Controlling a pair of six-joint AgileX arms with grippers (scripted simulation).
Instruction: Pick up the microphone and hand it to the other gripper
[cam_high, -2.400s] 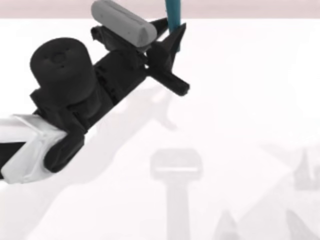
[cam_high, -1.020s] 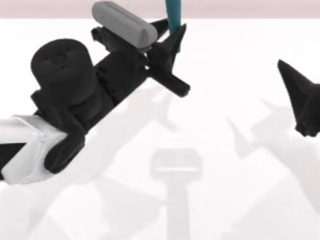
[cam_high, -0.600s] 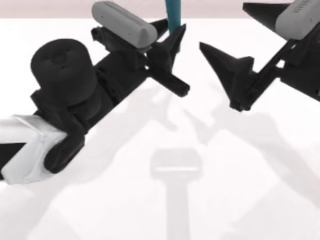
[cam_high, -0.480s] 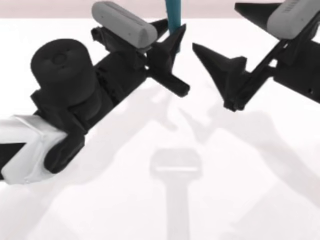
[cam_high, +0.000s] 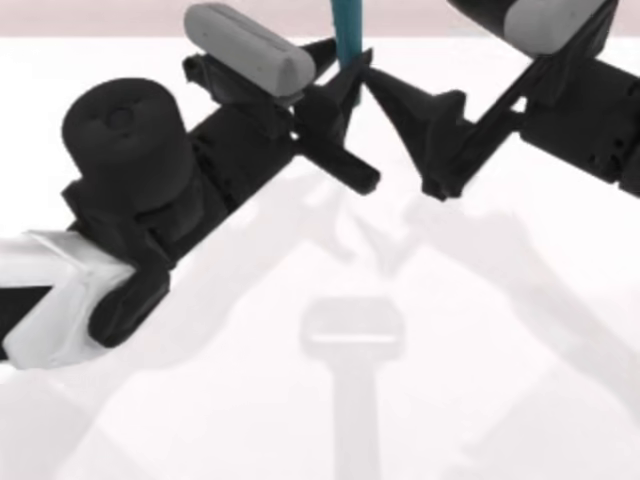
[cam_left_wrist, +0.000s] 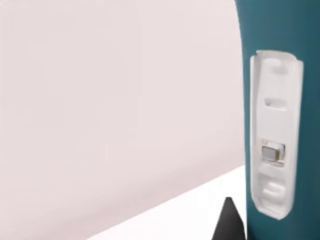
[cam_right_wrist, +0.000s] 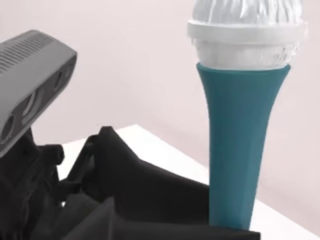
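The microphone's teal handle (cam_high: 347, 25) stands upright at the top middle of the top view, its head cut off there. My left gripper (cam_high: 345, 58) is shut on the handle, the arm reaching in from the lower left. The left wrist view shows the handle (cam_left_wrist: 300, 30) with its white switch plate (cam_left_wrist: 275, 135) beside one black fingertip (cam_left_wrist: 229, 225). My right gripper (cam_high: 415, 40), the other gripper, is open just right of the handle, its near finger (cam_high: 400, 100) almost touching. The right wrist view shows the silver mesh head (cam_right_wrist: 247, 10) above the teal handle (cam_right_wrist: 240, 140).
The white table (cam_high: 500, 350) lies under both arms, crossed by their grey shadows. A pale pink wall (cam_high: 100, 15) runs along the far edge. The left gripper's grey-white cylinder (cam_right_wrist: 30, 85) and black body (cam_right_wrist: 125, 185) fill the near side of the right wrist view.
My right arm has come in from the right edge and swung up and left, bringing its open fingers next to the microphone. The left arm and microphone have stayed still.
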